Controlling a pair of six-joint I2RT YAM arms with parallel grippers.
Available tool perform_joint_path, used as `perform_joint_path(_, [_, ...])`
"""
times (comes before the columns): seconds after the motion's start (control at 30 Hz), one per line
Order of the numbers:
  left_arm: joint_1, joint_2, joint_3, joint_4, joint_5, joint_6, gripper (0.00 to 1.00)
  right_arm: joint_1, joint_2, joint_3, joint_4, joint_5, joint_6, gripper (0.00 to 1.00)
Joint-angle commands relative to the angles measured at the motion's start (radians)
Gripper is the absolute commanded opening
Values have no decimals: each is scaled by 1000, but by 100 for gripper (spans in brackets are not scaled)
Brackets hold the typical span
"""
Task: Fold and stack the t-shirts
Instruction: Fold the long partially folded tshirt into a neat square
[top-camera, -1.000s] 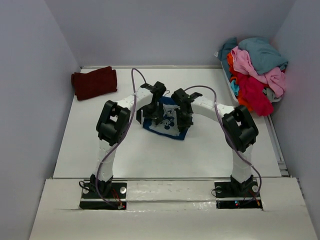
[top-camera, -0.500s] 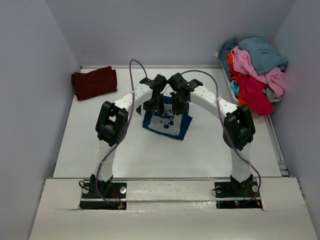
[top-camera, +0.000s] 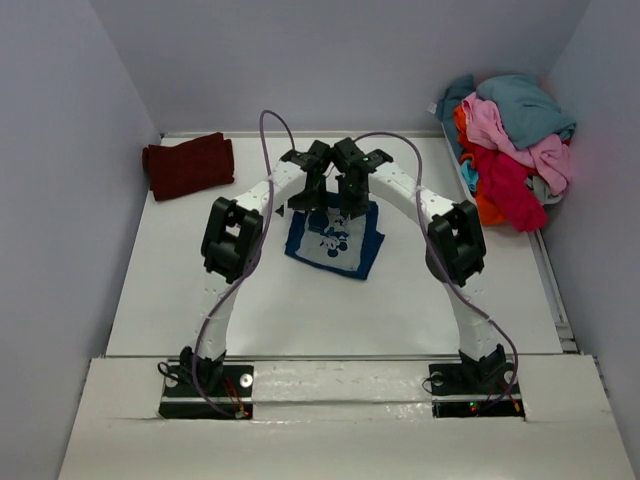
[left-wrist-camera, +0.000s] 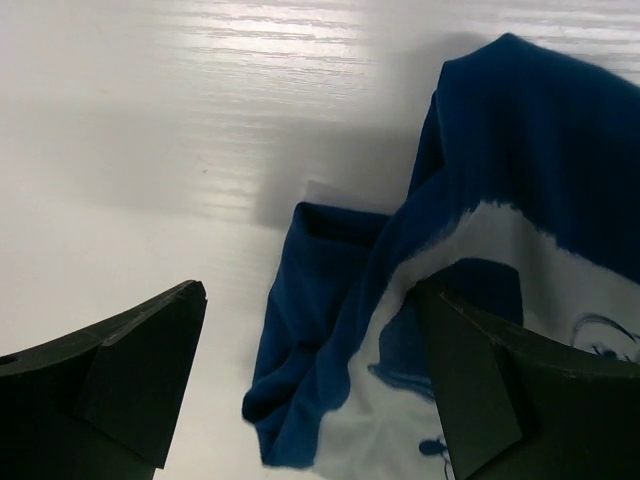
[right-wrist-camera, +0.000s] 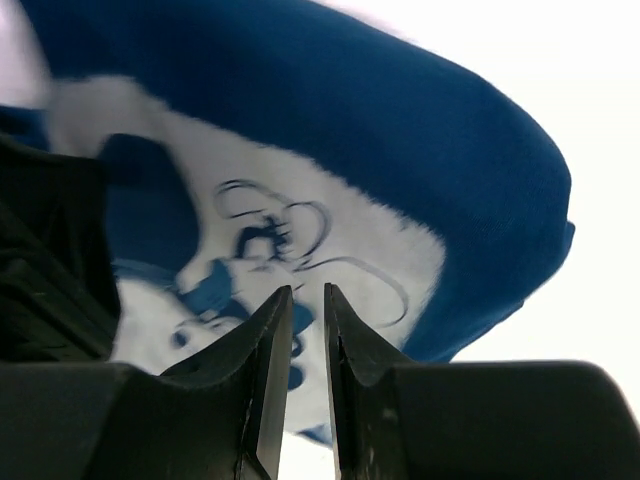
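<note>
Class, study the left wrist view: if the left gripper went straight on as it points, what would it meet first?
Probably the bunched edge of the navy t-shirt, lying between the open jaws of the left gripper; depth is unclear.

Arms forward, wrists close — left end effector (left-wrist-camera: 305, 300) wide, right end effector (right-wrist-camera: 305, 295) nearly closed

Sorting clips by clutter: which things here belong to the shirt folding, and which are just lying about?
Belongs to the job:
navy t-shirt, mid-table
folded maroon t-shirt, far left
heap of t-shirts, far right
left gripper
right gripper

Just there:
white bin under the heap
cables on the arms
table
</note>
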Motion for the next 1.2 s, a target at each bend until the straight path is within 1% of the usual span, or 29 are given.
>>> perform_joint_path(0.0, [-20,17,-25,65,-4,16,99,-25,22,-39,27,29,4,25])
perform_joint_path(0.1, [-20,78,26,41,-15,15,99,-59,34,-56,45,20,4,25])
perform_joint_path(0.23, [3,115,40,1,-39,-14,99,-68,37,-78,62,17,-1,25])
perform_joint_path(0.4, [35,34,-116,50,-36,-36,99,-99,28,-151,102,13,1,25])
perform_joint_path(0.57, [55,-14,-228,84,-35,-42,99,-128,9,-222,131,12,9,25])
perform_joint_path(0.77, [55,-40,-270,98,-32,-39,99,-180,2,-234,139,5,6,26])
perform_joint_path(0.9, [55,-37,-261,102,-24,-31,99,-192,5,-196,125,-9,-5,26])
perform_joint_path(1.03, [55,-58,-218,104,-21,-21,99,-192,0,-92,70,-29,-8,27])
perform_joint_path(1.1, [55,-71,-203,96,-21,-9,99,-192,-6,-50,42,-43,-10,32])
perform_joint_path(1.13, [55,-87,-186,92,-24,-5,99,-192,-15,-29,13,-46,-11,36])
perform_joint_path(1.17, [55,-95,-181,85,-30,-2,99,-192,-18,16,-4,-47,-11,42])
